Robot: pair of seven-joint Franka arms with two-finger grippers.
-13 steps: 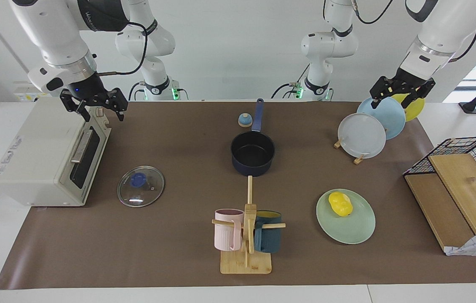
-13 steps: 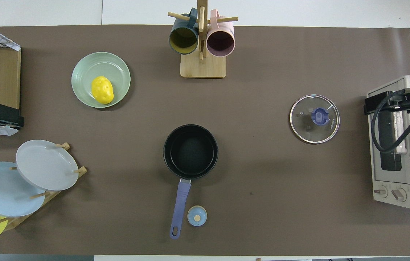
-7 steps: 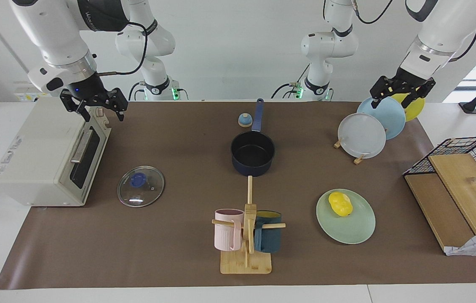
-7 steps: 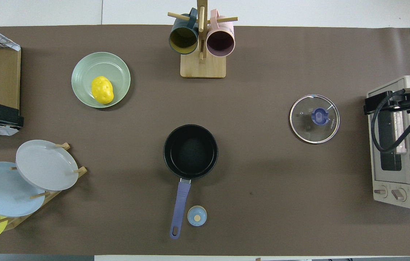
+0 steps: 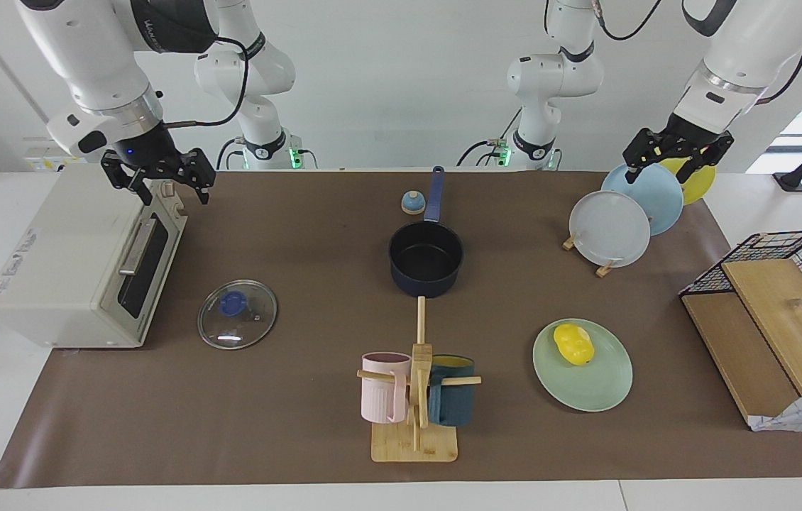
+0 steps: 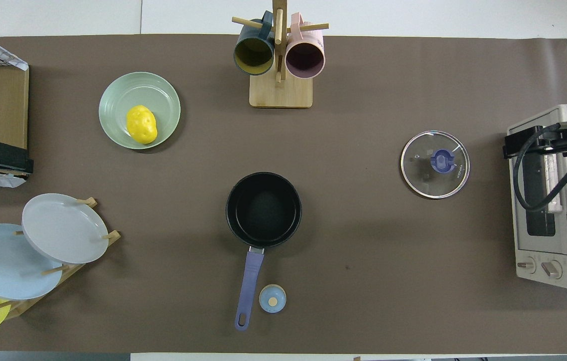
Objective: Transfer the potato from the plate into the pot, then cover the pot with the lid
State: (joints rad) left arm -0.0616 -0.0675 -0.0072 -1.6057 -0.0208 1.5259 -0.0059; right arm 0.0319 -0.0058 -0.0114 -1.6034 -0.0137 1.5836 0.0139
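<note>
potato point(image 5: 573, 344) on plate point(image 5: 596, 390), well apart from left end effector point(image 5: 671, 157), open, empty, high near plate rack point(image 5: 585, 245) | right end effector point(image 5: 157, 175) open, empty, over toaster oven point(image 5: 81, 262) | only facing view shows fingertips

Matt brown paper-like cover point(image 5: 287, 397) over the table, smooth, barely creased. Glossy bright plastic on the potato point(image 5: 574, 344), lumpy skin catching light. Smooth pale-green glaze on the plate point(image 5: 596, 392), faint rings showing. Dark, dull non-stick black inside the pot point(image 5: 426, 259), satin navy outside. Clear glass on the lid point(image 5: 237, 314), thin shiny metal rim, blue plastic knob. Pale bare wood on the mug stand point(image 5: 414, 441) and the plate rack point(image 6: 70, 271). Matt cream painted metal on the toaster oven point(image 5: 67, 255). Black wire on the basket point(image 5: 791, 245).
</note>
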